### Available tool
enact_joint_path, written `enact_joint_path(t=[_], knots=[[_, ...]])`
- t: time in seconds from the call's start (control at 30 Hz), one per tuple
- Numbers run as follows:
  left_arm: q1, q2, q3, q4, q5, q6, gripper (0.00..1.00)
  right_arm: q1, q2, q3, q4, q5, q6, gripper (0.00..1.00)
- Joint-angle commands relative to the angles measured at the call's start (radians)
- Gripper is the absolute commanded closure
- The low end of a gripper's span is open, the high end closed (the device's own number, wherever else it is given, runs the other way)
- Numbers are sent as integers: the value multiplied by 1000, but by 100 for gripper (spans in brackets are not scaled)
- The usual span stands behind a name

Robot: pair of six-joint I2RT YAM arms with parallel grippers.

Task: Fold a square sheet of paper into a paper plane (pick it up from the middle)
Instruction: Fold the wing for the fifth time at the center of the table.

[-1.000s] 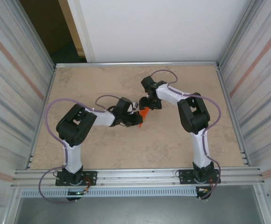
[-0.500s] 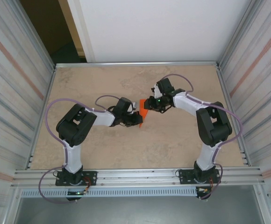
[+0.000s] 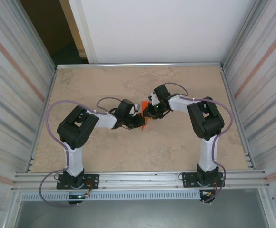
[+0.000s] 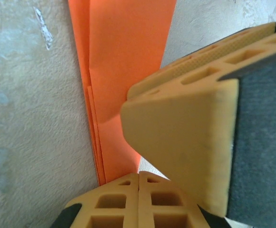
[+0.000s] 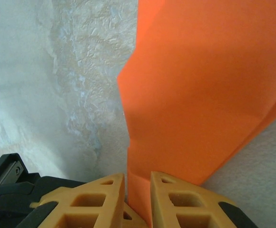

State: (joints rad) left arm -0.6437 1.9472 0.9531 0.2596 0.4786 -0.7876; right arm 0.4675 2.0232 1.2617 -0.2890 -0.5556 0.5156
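left gripper (image 4: 138,178): clamped shut on the creased bright orange paper plane (image 4: 128,57) | right gripper (image 5: 138,185): jaws nearly together, same paper between them | spot: middle of the beige desk (image 3: 176,142) | risk imo: 2 grips pulling apart = tear or wrecked crease, or the thin paper slips out

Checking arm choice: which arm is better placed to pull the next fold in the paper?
Right, probably. The right tool has the paper between its fingers, ready to pull, while the left tool sits shut at the paper's edge, seemingly anchoring it.
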Motion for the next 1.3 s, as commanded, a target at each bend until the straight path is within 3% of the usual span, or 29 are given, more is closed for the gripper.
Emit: enact_joint_path(t=[0.0,0.57,1.27], knots=[[-7,61,-49,-114,-40,0,100,11,39,41,-23,-17,-8,80],[-17,-7,-85,-81,-28,11,99,22,131,108,-165,166,34,82],[-103,-115,-25,-322,-130,163,97,29,141,117,-185,182,46,83]])
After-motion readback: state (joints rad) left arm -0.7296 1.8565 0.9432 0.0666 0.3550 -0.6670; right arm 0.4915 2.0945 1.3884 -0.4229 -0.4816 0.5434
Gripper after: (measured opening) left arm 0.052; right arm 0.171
